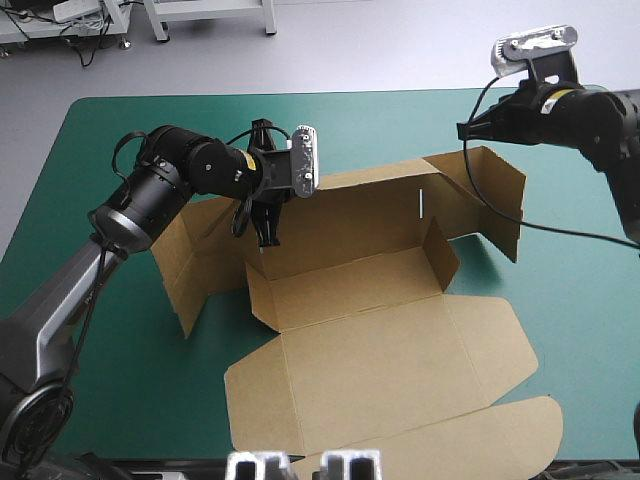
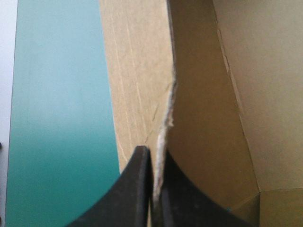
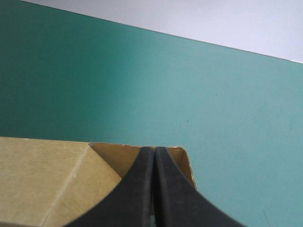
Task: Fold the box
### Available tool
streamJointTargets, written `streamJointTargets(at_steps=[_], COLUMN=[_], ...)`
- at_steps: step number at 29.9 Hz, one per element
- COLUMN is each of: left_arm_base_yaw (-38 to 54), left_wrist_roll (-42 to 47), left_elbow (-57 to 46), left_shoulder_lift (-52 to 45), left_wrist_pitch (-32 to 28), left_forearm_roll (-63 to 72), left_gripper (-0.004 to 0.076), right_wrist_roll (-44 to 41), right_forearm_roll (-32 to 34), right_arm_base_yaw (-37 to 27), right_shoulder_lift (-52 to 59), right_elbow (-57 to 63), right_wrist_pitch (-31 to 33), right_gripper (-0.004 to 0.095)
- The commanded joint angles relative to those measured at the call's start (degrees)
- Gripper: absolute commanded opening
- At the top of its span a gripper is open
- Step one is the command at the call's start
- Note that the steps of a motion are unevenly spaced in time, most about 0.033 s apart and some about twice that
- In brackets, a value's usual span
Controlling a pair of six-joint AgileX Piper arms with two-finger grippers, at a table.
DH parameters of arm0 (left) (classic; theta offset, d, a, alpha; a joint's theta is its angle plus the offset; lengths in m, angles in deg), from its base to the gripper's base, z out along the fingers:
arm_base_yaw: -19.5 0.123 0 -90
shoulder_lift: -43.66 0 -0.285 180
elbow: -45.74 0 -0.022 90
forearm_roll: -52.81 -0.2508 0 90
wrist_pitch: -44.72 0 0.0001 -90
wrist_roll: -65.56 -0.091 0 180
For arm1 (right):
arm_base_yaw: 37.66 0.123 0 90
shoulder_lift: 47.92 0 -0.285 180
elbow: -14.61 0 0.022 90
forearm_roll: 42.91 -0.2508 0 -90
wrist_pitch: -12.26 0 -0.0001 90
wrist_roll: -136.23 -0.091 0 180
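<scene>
Your left gripper (image 2: 154, 153) pinches a raised wall of the box (image 1: 380, 340), central on the table (image 1: 580, 300) (lid flat, toward the near edge). Your right gripper (image 3: 154, 150), closed on nothing, hovers by its far-right corner.

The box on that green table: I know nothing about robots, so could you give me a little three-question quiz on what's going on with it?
1. True or false: the lid of the box lies flat on the teal-green table.
2. The left claw is: A) shut on an upright edge of the box; B) wide open above the table; C) resting on the lid.
3. Fill in: the right claw, fingers shut, hangs near the box's ___ end.
Key: 1 true; 2 A; 3 right.
</scene>
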Motion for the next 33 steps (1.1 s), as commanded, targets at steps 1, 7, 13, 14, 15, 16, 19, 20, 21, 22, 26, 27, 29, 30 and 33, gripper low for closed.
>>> streamJointTargets(at_steps=[1,7,13,14,15,16,19,20,21,22,26,27,29,30,33], left_arm_base_yaw=[-0.81,-1.97,-7.3,-7.93,-8.64,-9.04,-9.45,-9.45,-9.45,-9.45,-9.45,-9.45,-9.45,-9.45,-9.34], left_wrist_roll=[0.49,0.15,1.49,2.03,2.82,3.5,5.13,5.6,5.8,5.92,6.02,6.02,6.02,6.02,6.13], left_elbow=[-0.32,-0.89,-0.89,-0.89,-0.89,-0.89,-0.89,-0.89,-0.89,-0.89,-0.89,-0.89,-0.89,-0.89,-0.89], left_shoulder_lift=[-2.04,-2.25,-2.25,-2.25,-2.25,-2.25,-2.25,-2.25,-2.25,-2.25,-2.25,-2.25,-2.25,-2.25,-2.25], left_wrist_pitch=[2.7,3.02,1.24,1.23,1.23,1.23,1.35,1.35,1.35,1.35,1.24,1.24,1.24,1.24,1.12], left_forearm_roll=[2.54,4.21,0.69,-0.15,-1.17,-1.89,-2.47,-2.82,-3.28,-3.56,-3.55,-3.55,-3.98,-4.13,-4.22], left_gripper=[-0.001,-0.001,-0.001,-0.001,-0.001,-0.001,-0.001,-0.001,-0.001,-0.001,-0.001,-0.001,-0.001,-0.001,-0.001], right_wrist_roll=[2.1,4.32,4.32,4.32,4.4,4.4,4.4,4.4,4.53,4.83,5.37,5.64,5.75,6.47,7.01], right_forearm_roll=[-4.84,-10.83,-11.05,-11.05,-11.05,-10.94,-10.23,-10.23,-10.35,-10.84,-11.41,-11.41,-11.43,-11.65,-11.78], right_arm_base_yaw=[-2.98,-6.55,-6.67,-6.67,-6.67,-6.67,-6.72,-6.72,-6.72,-6.72,-6.72,-6.72,-6.72,-6.72,-6.72], right_shoulder_lift=[-4.47,-16.32,-23.58,-24.22,-24.86,-25.44,-27.01,-27.34,-27.68,-27.82,-27.92,-27.92,-27.36,-26.85,-25.38], right_elbow=[-5.72,-15.68,-23.42,-23.73,-23.84,-23.84,-23.7,-23.61,-23.61,-23.61,-23.61,-23.61,-22.58,-21.29,-17.7], right_wrist_pitch=[-0.5,8.12,10.65,10.65,10.65,10.55,11.21,11.6,12.46,12.99,15.04,16.33,16.34,16.34,16.34], right_gripper=[-0.002,-0.002,-0.002,-0.002,-0.002,-0.002,-0.002,-0.002,-0.002,-0.002,-0.002,-0.002,-0.002,-0.002,-0.002])
